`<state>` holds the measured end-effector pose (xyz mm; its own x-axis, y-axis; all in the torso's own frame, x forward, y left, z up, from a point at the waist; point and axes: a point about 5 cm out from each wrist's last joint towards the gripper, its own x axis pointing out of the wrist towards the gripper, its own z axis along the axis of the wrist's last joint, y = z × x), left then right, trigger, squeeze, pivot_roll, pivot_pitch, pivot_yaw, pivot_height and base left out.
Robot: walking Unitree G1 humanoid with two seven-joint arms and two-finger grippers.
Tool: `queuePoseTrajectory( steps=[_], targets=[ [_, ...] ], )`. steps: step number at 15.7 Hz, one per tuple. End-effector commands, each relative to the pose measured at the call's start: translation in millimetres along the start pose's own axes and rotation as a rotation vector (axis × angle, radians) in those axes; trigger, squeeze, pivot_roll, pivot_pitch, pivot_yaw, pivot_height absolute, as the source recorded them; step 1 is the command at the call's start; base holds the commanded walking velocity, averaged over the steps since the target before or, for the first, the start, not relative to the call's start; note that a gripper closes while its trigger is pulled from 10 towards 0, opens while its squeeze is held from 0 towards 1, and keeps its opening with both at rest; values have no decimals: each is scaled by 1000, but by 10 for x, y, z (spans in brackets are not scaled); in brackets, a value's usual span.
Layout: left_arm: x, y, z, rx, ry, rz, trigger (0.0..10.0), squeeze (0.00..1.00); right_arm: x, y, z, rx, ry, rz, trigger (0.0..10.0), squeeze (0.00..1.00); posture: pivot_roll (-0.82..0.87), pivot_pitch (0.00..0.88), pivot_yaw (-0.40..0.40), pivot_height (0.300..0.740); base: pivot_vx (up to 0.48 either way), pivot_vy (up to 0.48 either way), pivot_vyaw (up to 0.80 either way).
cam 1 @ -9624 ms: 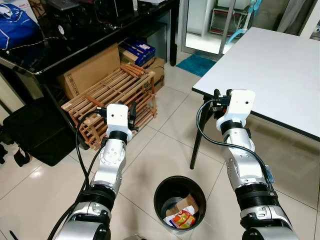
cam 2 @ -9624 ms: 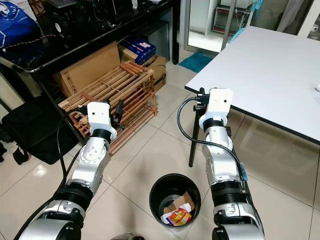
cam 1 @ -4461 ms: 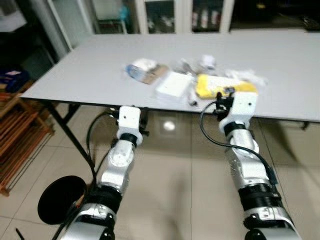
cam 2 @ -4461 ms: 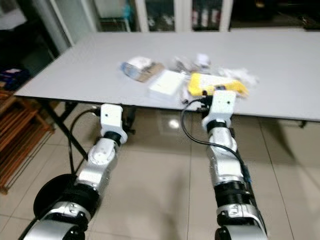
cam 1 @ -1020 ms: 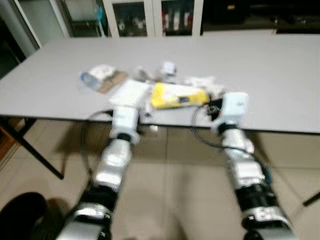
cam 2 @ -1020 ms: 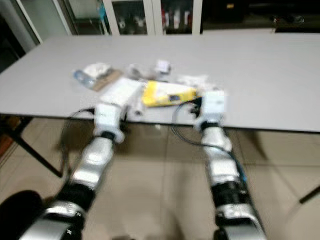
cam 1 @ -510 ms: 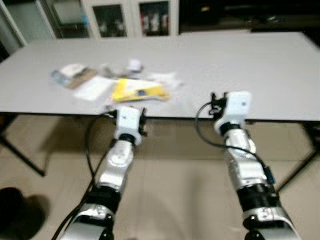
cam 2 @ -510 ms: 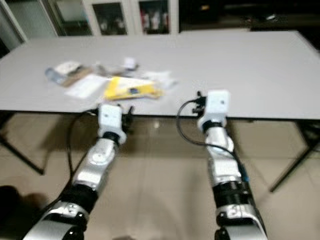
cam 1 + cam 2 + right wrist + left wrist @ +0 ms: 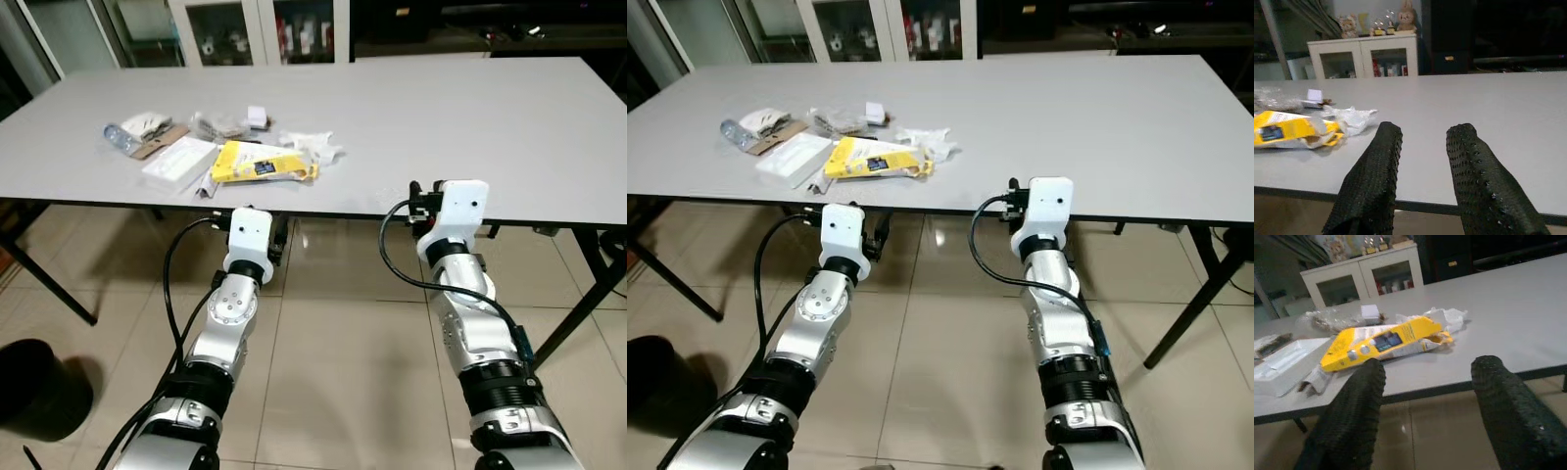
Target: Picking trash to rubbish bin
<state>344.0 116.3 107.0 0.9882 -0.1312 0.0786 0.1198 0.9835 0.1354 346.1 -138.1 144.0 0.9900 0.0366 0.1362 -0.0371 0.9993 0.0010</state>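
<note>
While both arms are raised before it, a long grey table (image 9: 470, 108) is seen across the upper half of the head views, standing on a floor (image 9: 333, 372) of beige tiles. White cabinets with glass doors (image 9: 260, 29) are lined along the top edge behind it. A black rubbish bin (image 9: 34, 387) is cut off by the lower left edge of the frame, well apart from the table top.

Higher than the table's near edge, the left gripper (image 9: 1425, 406) is held at centre left and the right gripper (image 9: 1422, 166) right of centre; in each wrist view the two black fingers are spread apart with nothing between them.

Trash is gathered on the table in the upper left of the frame. A yellow packet (image 9: 263, 163) is laid flat nearest the edge, with crumpled white paper (image 9: 315, 147) just beside it to the right and a white flat tray (image 9: 178, 157) to its left. Farther left, a plastic bottle (image 9: 122, 136) is lain beside brown cardboard (image 9: 162, 143). A small white box (image 9: 258, 115) is set behind the packet.
</note>
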Motion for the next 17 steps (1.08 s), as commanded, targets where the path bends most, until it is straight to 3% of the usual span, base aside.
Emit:
queuePoseTrajectory(
  steps=[1,17],
  targets=[
    [1,16,6,3,-2,3,10000,1000,7,12,19,4,-2,9,10000,0,0,0,95,740,0,0,0],
    [1,29,27,21,-14,-26,10000,1000,-13,40,3,8,-1,14,10000,0,-3,0,103,740,0,0,0]
  ],
)
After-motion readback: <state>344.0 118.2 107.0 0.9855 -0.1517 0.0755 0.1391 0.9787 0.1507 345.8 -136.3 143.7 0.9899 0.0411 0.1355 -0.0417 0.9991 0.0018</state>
